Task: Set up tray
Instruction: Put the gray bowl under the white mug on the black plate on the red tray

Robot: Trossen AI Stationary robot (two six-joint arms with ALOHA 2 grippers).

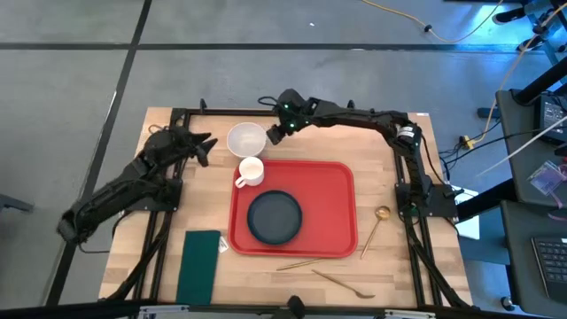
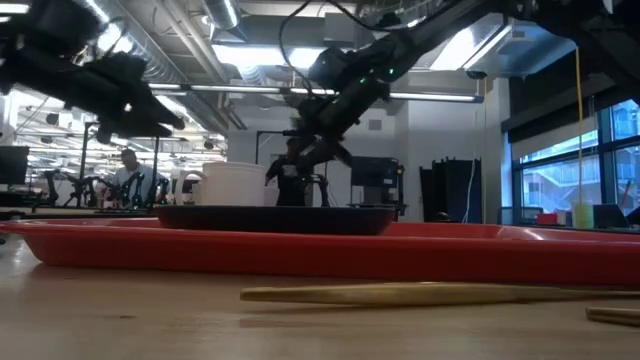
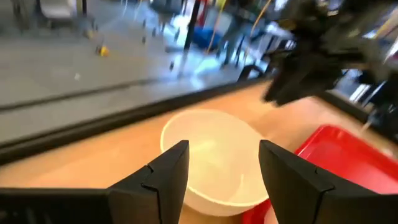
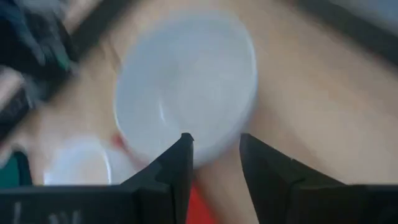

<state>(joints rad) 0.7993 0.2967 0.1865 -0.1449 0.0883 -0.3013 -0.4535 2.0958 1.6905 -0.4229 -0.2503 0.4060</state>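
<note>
The red tray [image 1: 332, 190] lies in the middle of the table. A dark plate [image 1: 275, 217] rests flat on it, and a white mug [image 1: 250, 171] stands at its far left corner. A white bowl [image 1: 246, 139] sits upright on the table just beyond that corner. My right gripper [image 1: 275, 133] hovers by the bowl's right side, open, with nothing between its fingers [image 4: 214, 140]. My left gripper [image 1: 205, 146] is left of the bowl, open and pointing at it [image 3: 224, 149].
A dark green napkin [image 1: 198, 264] lies at the near left. A gold spoon [image 1: 376, 226] lies right of the tray, and more gold cutlery [image 1: 328, 270] lies along its near edge. People show in the room beyond the table [image 2: 128, 170].
</note>
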